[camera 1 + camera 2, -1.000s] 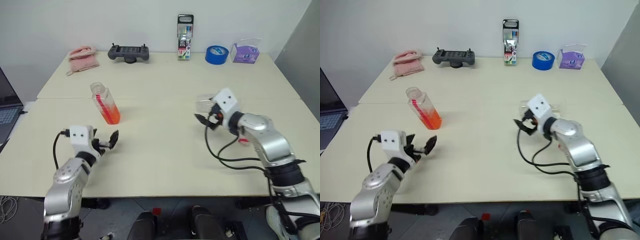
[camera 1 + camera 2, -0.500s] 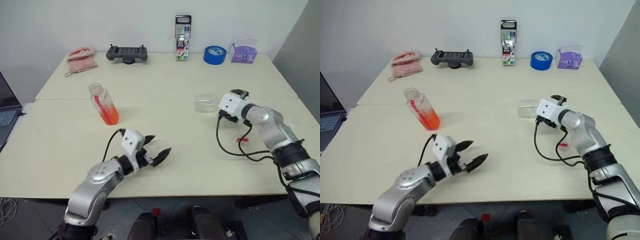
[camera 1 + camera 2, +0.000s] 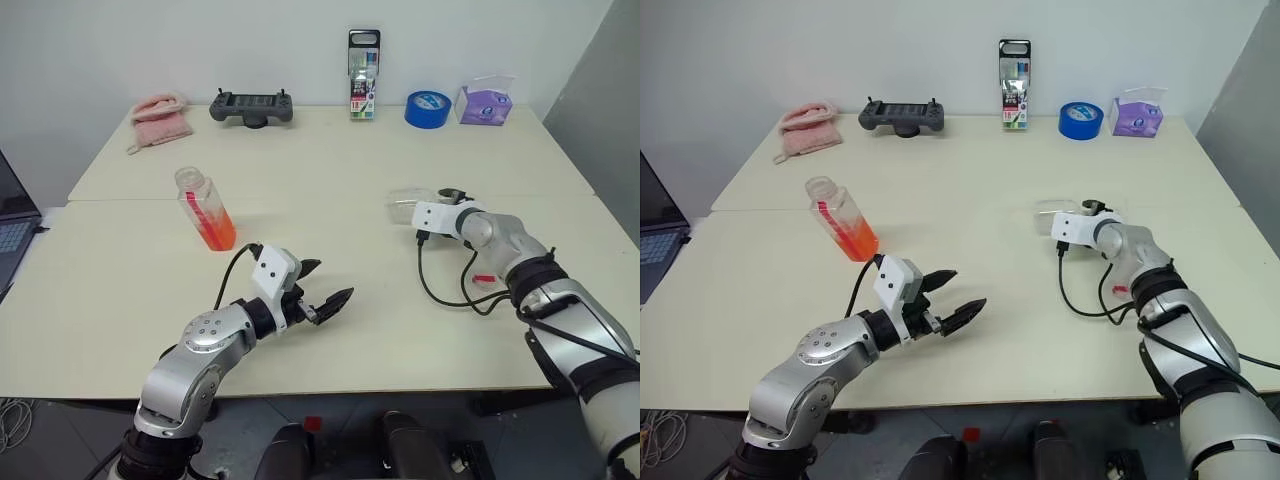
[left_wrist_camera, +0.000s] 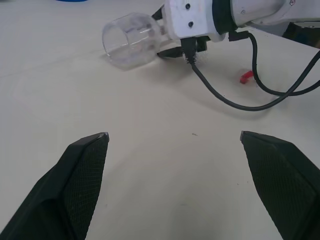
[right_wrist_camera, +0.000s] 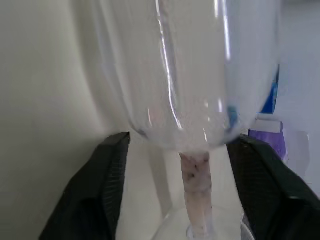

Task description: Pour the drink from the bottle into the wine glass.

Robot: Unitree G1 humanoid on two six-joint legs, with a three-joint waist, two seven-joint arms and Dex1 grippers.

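On the table (image 3: 330,170), wine glass (image 4: 131,40) lies sideways; right gripper (image 5: 172,187) straddles its stem, unclosed; left gripper (image 3: 325,290) spread wide, empty; bottle (image 3: 205,208) upright, uncapped.

Wine glass (image 4: 131,40) clear glossy glass; table (image 3: 330,170) matt cream; bottle (image 3: 206,209) clear plastic.

arms: silver shells, black joints | wrists: white boxes, black cables | fingers (image 4: 80,175): black, textured

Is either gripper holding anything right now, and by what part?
Nothing is gripped yet. The right gripper straddles the stem of the wine glass, lying on its side, fingers not yet touching. The left gripper is open and empty.
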